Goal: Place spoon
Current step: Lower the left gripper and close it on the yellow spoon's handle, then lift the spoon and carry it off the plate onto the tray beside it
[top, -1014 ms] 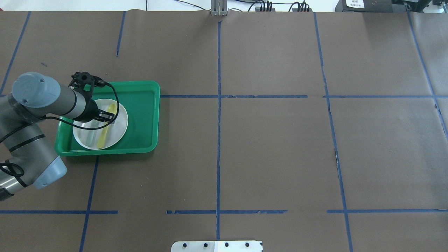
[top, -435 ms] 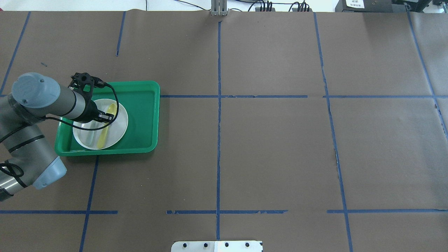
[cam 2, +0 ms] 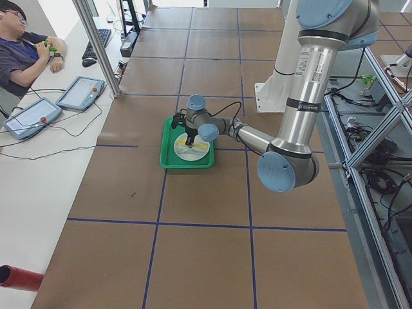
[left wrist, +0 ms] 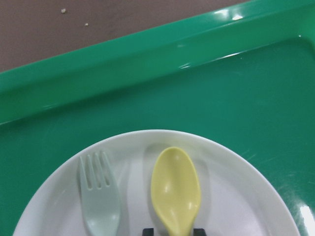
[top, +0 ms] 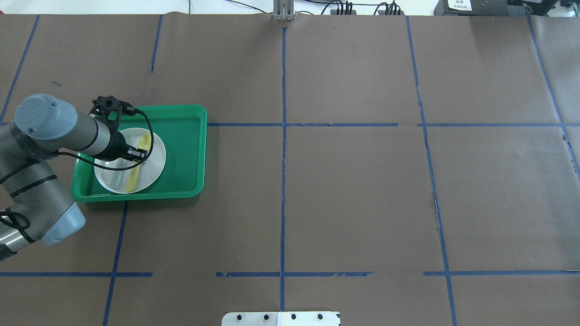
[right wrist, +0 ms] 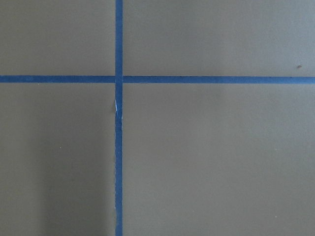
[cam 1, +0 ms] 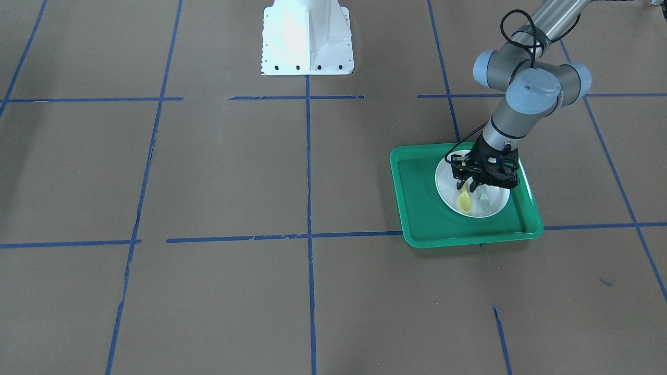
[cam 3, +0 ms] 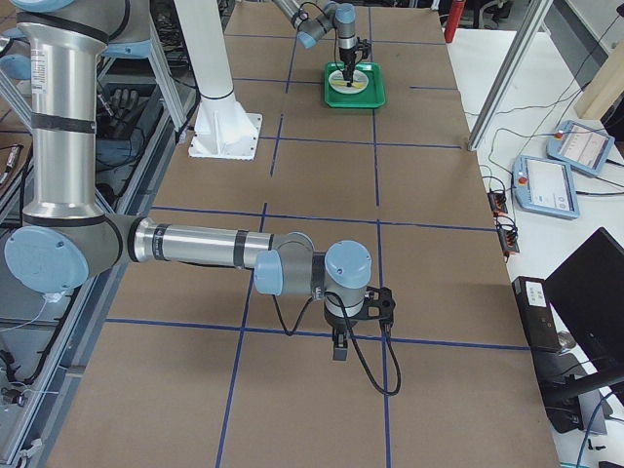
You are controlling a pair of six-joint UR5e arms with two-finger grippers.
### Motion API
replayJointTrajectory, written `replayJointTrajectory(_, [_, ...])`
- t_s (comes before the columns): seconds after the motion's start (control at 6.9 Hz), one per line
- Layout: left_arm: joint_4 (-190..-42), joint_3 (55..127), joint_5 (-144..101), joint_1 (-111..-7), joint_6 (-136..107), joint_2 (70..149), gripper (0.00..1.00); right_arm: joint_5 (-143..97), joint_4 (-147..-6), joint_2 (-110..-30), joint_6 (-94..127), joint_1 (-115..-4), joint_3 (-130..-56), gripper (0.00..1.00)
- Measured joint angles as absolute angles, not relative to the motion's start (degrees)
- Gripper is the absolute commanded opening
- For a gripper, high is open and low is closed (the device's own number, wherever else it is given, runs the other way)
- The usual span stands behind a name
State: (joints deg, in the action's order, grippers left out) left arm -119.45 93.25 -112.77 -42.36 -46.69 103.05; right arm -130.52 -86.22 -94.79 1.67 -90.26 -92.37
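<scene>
The pale yellow spoon (left wrist: 175, 189) lies on a white plate (left wrist: 236, 196) inside a green tray (left wrist: 147, 64), parallel to a grey-green fork (left wrist: 101, 201). My left gripper (top: 136, 156) stands over the plate, pointing down. In the left wrist view its two dark fingertips sit close against either side of the spoon's neck. The spoon's bowl (cam 1: 464, 201) and the fork (cam 1: 484, 200) also show in the front view, below the gripper (cam 1: 469, 186). My right gripper (cam 3: 338, 351) hangs over bare table far from the tray, and I cannot tell whether it is open or shut.
The tray (top: 186, 149) sits at the table's left side in the overhead view, with bare green floor to the right of the plate (top: 156, 158). The brown table carries blue tape lines (right wrist: 118, 147). A white robot base (cam 1: 306, 36) stands at the table's edge.
The left gripper has shifted slightly left and toward the robot over the plate. The spoon and fork stay where they were.
</scene>
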Motion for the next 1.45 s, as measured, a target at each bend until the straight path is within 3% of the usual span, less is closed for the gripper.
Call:
replayJointTrajectory(0.14, [-119.4, 93.2, -112.9, -42.3, -46.7, 103.0, 0.08, -130.5, -86.2, -94.8, 1.7, -90.3, -92.4, 1.00])
replayJointTrajectory(0.29, [-119.4, 93.3, -113.2, -42.3, -46.7, 103.0, 0.00, -130.5, -86.2, -94.8, 1.7, -90.3, -92.4, 1.00])
replayJointTrajectory(1.01, [-115.6, 95.9, -115.5, -44.6, -52.5, 103.1, 0.00, -130.5, -86.3, -94.8, 1.7, -90.3, -92.4, 1.00])
replayJointTrajectory(1.45, [-107.7, 95.2, -115.0, -45.2, -62.5, 110.2, 0.00, -130.5, -86.3, -94.8, 1.7, -90.3, -92.4, 1.00])
